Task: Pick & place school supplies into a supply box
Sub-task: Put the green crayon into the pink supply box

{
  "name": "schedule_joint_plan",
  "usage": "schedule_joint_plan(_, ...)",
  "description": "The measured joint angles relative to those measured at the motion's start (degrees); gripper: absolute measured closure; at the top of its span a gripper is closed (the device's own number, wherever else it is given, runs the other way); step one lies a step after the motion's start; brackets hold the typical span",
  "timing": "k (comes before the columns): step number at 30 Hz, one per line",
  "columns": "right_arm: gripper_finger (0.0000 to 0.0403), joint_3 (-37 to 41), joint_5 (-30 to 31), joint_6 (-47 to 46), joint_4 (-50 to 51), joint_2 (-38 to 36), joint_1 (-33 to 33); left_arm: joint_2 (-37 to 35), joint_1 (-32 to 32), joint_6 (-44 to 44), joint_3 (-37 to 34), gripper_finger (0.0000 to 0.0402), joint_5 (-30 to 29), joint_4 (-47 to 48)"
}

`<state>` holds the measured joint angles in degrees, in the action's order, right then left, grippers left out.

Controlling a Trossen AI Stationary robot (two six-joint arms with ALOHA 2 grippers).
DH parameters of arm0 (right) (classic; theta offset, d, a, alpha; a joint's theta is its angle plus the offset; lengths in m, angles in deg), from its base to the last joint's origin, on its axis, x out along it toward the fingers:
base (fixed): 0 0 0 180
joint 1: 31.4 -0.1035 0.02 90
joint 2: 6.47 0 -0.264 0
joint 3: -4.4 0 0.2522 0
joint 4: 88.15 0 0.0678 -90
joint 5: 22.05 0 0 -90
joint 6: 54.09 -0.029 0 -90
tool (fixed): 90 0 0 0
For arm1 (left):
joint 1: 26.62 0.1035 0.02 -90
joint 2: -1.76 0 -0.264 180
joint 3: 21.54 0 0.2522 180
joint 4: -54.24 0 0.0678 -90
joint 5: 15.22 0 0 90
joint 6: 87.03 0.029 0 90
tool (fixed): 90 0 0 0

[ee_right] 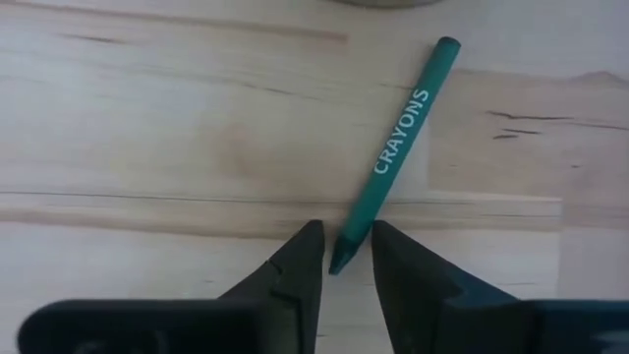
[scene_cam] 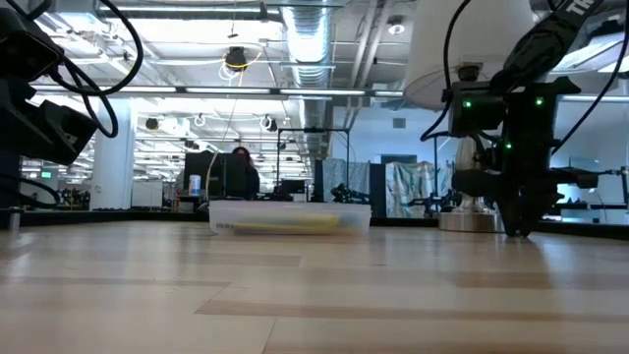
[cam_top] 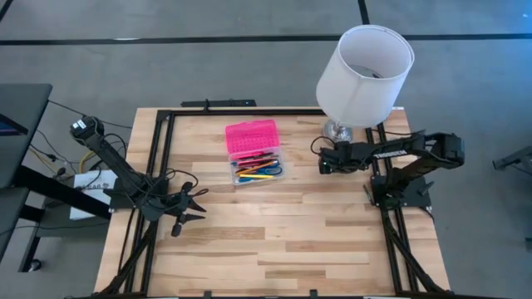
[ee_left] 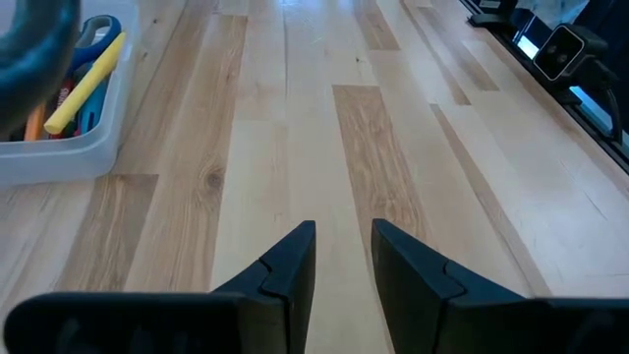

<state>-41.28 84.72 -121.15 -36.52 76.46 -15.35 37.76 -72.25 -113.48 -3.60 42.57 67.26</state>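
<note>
Wood table point(ee_right: 147, 118): right end effector point(ee_right: 346, 258) parted, straddling tip of green crayon point(ee_right: 393, 157) labelled "CRAYONS".

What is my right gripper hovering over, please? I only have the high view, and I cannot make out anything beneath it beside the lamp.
Observer: Its wrist view shows a green crayon, printed CRAYONS, lying flat on the table, with its tip inside the right gripper.
Operator: Thank you. Has it gripped the crayon?
Observer: Not yet. The gripper is open, and wood shows on either side of the tip.
Operator: Is the left gripper carrying anything?
Observer: No. The left gripper is open over bare wood, with nothing inside it.
</note>
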Motion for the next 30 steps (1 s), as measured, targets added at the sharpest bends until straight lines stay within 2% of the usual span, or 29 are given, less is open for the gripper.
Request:
schedule_joint_plan(14,0.0396,0.0,0.1,-0.4,0.4,0.0,0.0,0.0,0.0,0.0,0.0,0.0306,0.3,0.0)
schedule_joint_plan(24,0.0394,0.0,0.1,-0.4,0.7,0.1,-2.4,0.0,0.0,0.0,0.0,0.0306,0.3,0.0)
schedule_joint_plan(30,0.0396,0.1,0.1,-0.5,1.4,0.1,-6.9,0.0,0.0,0.0,0.0,0.0306,0.3,0.0)
